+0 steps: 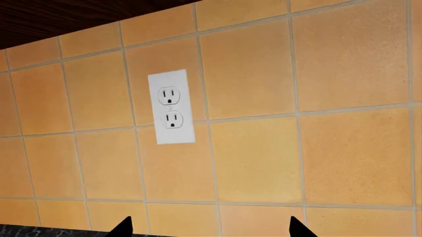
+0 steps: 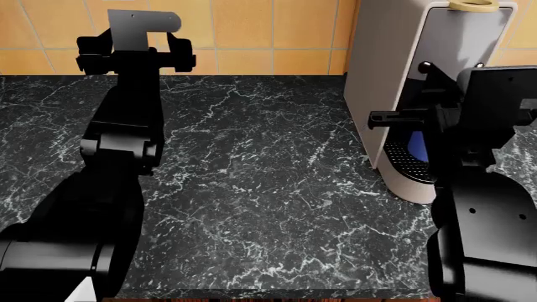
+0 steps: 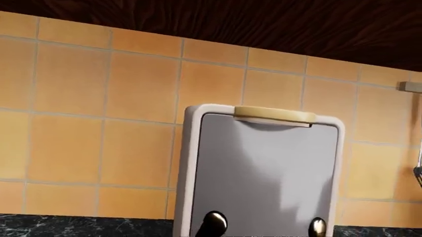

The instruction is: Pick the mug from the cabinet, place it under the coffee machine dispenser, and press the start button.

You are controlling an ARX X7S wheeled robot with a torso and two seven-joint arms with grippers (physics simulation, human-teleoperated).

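Note:
The tall off-white coffee machine (image 2: 378, 75) stands at the right of the black counter; its grey front (image 3: 264, 168) fills the right wrist view. The blue mug (image 2: 417, 146) stands in the dark recess on the black perforated drip tray (image 2: 401, 165), mostly hidden behind my right arm. My right gripper (image 2: 403, 94) is open and empty, right in front of the recess and above the mug; its two fingertips (image 3: 212, 223) show apart before the grey front. My left gripper (image 2: 134, 47) is open and empty, up near the tiled back wall, its fingertips (image 1: 122, 228) wide apart.
The orange tiled wall (image 1: 264, 148) has a white double outlet (image 1: 171, 106) facing the left gripper. A beige piece (image 3: 274, 114) sits on the machine's top. Dark wooden cabinet underside (image 3: 264, 24) runs above. The black marble counter (image 2: 251, 176) lies between the arms.

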